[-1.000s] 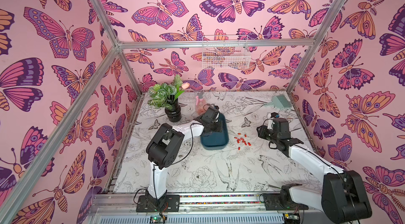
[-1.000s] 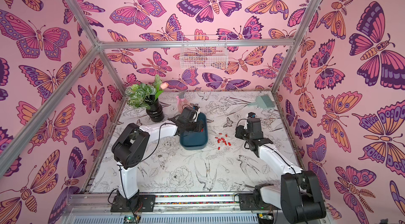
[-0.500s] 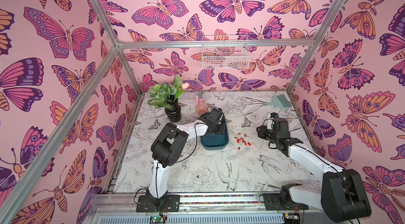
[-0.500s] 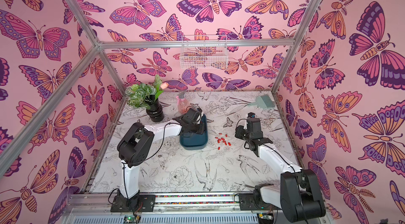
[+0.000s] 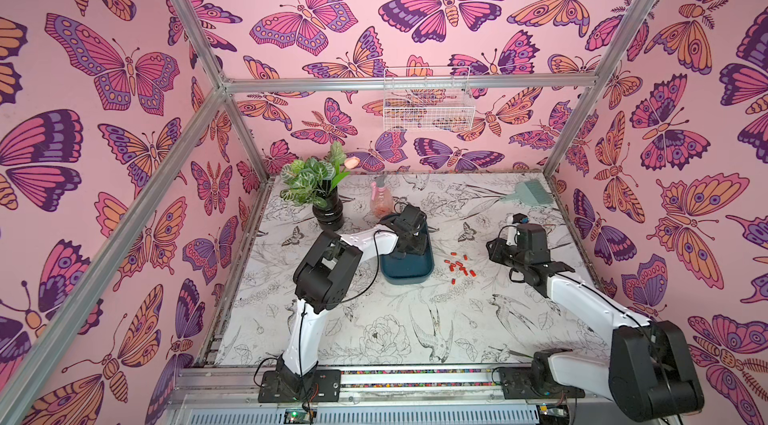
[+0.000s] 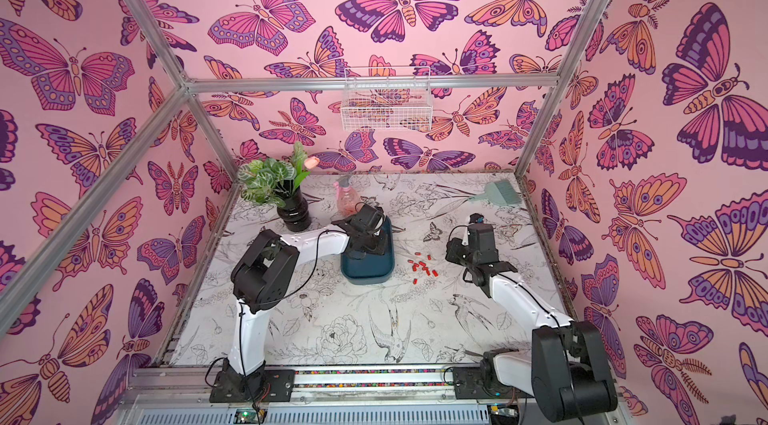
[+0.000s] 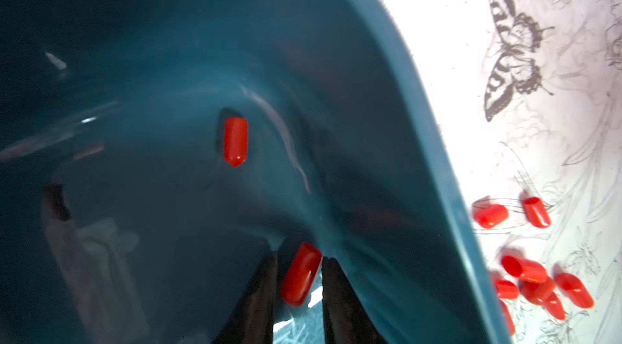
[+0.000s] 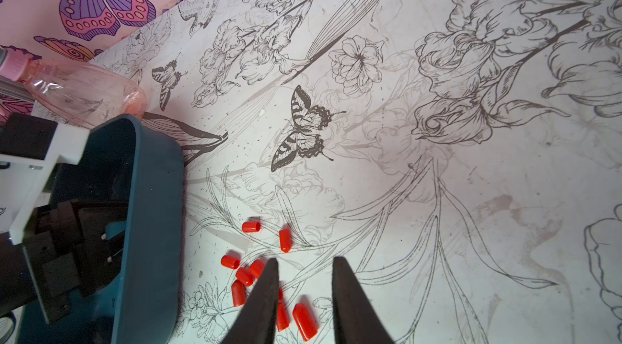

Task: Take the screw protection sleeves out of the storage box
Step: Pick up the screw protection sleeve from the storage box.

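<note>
Sleeve (image 7: pixel 300 275) between closing left gripper (image 7: pixel 299 258) jaws, not yet gripped, inside box (image 7: pixel 370 90); another sleeve (image 7: pixel 235 141) lies loose nearby. Right gripper (image 8: pixel 304 259) half open, empty, above sleeves (image 8: pixel 245 275) on table (image 8: pixel 437 224).

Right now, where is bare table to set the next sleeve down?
Bare: the wide floral tabletop between the dark teal plastic tray and the front rail. Crowded: the tiny red plastic sleeves piled beside the tray.

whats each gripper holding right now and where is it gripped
The left gripper is closing around one red screw protection sleeve but not gripping it yet, inside the storage box. The right gripper is open and holds nothing.
</note>
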Robot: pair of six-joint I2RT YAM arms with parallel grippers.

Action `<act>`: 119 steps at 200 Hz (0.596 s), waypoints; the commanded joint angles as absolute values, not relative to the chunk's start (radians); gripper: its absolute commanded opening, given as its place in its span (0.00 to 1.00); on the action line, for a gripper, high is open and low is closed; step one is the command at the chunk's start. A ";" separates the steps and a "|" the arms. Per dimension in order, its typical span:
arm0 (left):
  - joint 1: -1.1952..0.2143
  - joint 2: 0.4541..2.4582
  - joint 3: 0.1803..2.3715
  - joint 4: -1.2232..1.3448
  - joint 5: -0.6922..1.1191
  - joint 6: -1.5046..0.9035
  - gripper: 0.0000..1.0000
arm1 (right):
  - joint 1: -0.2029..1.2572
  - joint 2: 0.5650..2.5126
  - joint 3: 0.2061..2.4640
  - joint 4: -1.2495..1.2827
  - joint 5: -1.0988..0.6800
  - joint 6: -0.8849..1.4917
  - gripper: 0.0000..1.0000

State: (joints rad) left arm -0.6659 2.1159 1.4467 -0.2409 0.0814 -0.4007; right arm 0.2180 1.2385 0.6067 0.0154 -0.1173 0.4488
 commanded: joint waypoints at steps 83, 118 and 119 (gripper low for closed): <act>-0.666 2.159 1.486 -0.312 0.074 -0.391 0.08 | 0.212 1.239 0.636 0.015 -0.124 0.454 0.31; -0.670 2.127 1.470 -0.299 0.078 -0.381 0.06 | 0.213 1.240 0.636 0.015 -0.125 0.455 0.31; -0.669 2.126 1.468 -0.297 0.077 -0.380 0.06 | 0.213 1.239 0.636 0.015 -0.124 0.455 0.31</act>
